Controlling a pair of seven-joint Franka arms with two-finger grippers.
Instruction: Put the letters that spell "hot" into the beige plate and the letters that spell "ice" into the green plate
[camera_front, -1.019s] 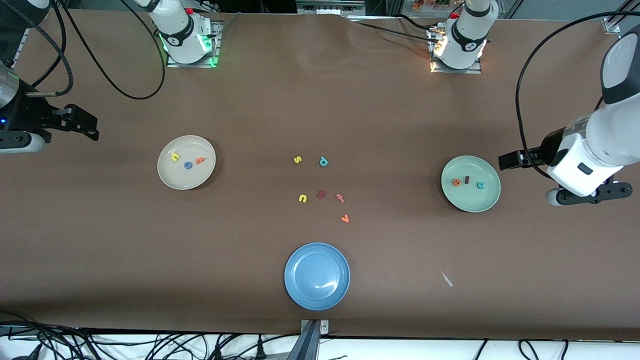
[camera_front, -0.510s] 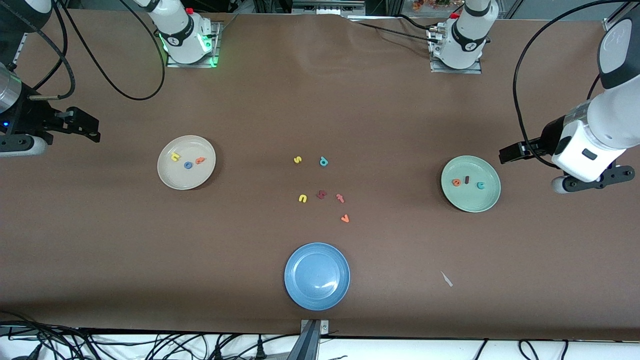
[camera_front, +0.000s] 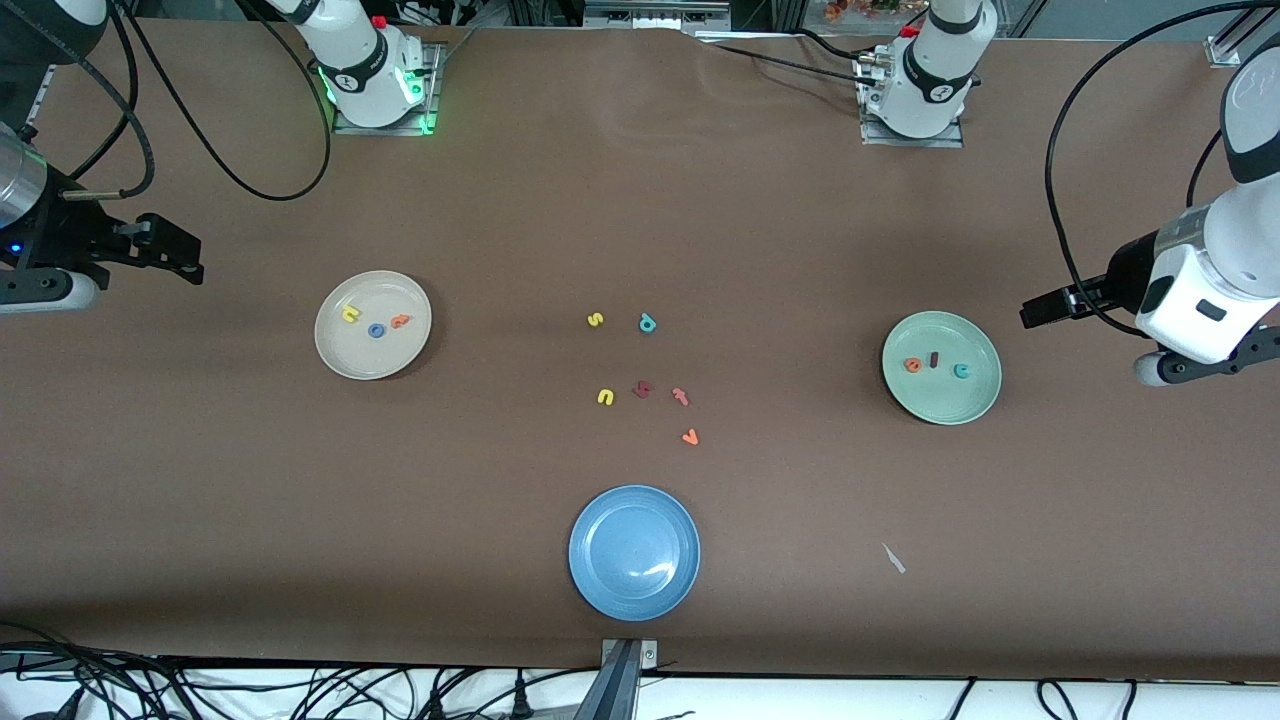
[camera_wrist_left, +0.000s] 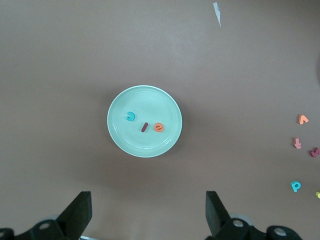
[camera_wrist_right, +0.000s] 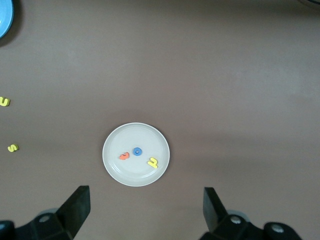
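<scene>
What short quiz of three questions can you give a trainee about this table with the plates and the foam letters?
1. True or false: the beige plate holds the yellow h, the blue o and the orange t.
2. Which plate holds nothing? A. green plate B. blue plate C. beige plate
3. Fill in: both the left pincer and the right pincer are ____ and hold nothing.

Key: 1 true; 2 B; 3 open. The dark red i, teal c and orange e lie in the green plate.
</scene>
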